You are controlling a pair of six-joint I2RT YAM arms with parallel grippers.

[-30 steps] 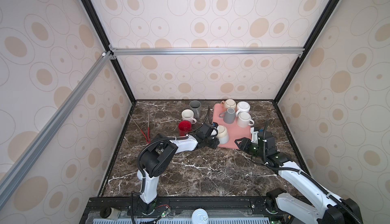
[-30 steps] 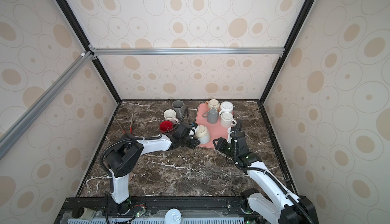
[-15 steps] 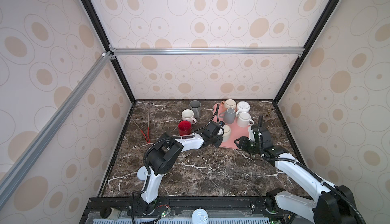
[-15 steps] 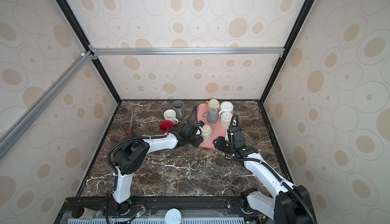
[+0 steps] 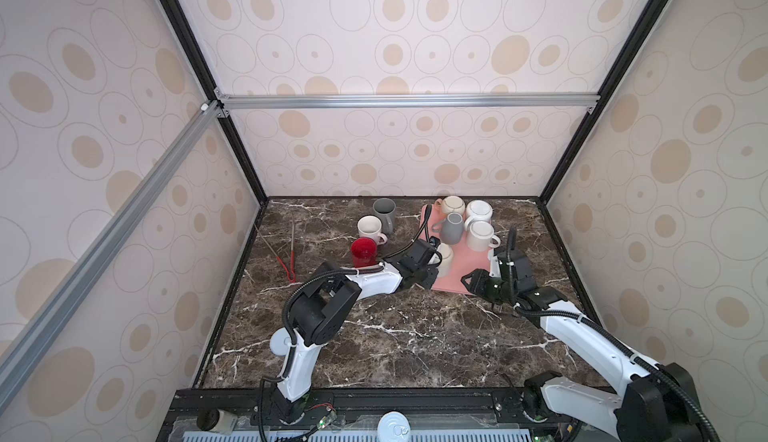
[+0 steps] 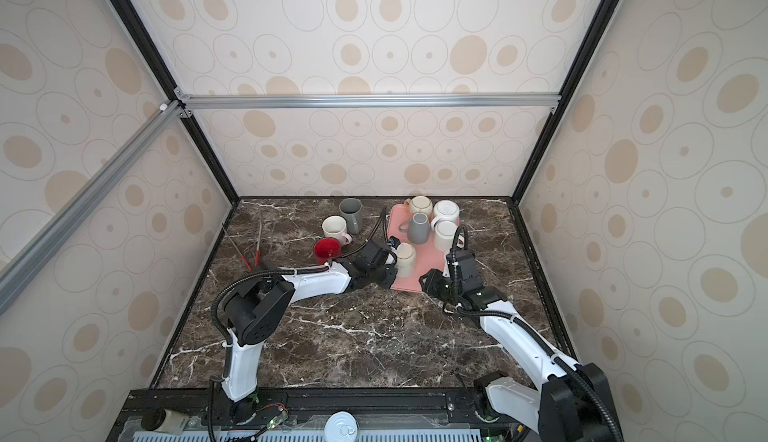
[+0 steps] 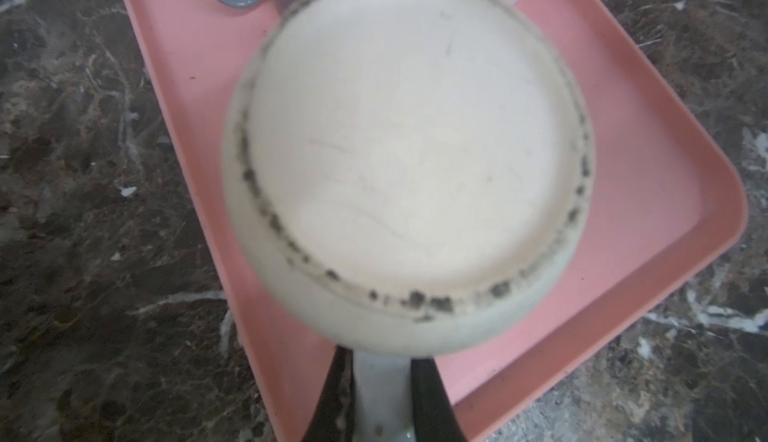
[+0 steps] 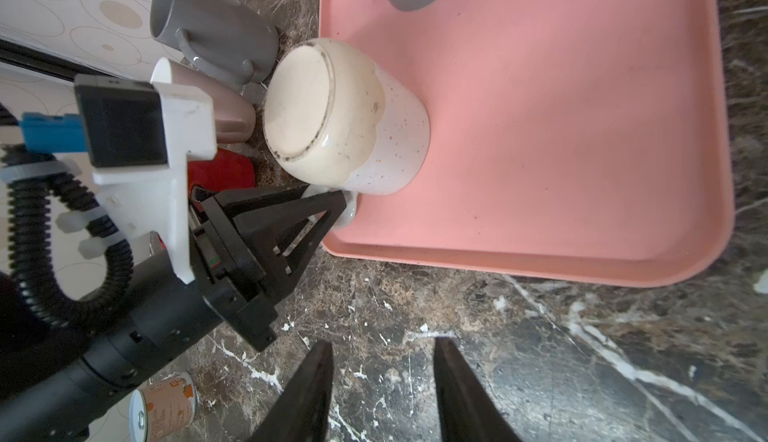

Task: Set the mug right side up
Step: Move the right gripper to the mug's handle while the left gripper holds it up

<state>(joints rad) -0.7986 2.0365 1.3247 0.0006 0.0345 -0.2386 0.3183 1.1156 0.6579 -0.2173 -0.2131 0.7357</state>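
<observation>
On the dark brown marble-patterned tabletop, veined in white, a pink plastic tray lies towards the back right, its front edge close to both arms. The cream speckled ceramic mug stands base-up at the tray's front left corner, just inside the rim. Its scuffed underside fills the left wrist view, somewhat blurred. The left gripper is pinched on this mug's handle, with a black finger on each side of it. Whether the mouth of the mug is off the tray, I cannot tell. The right gripper hangs low over bare marble just in front of the tray, its jaws spread with nothing between them.

Further back on the tray sit an upturned grey mug and three pale mugs. To the tray's left on the stone are an upright grey cylindrical mug, a white mug and a red cup – and near the left wall, a thin pair of red-tipped rods.

The cell is closed in by cream panels printed with beige ovals, held in black corner posts, with a silver aluminium crossbar across the back – a small tin can lies at the front rail
</observation>
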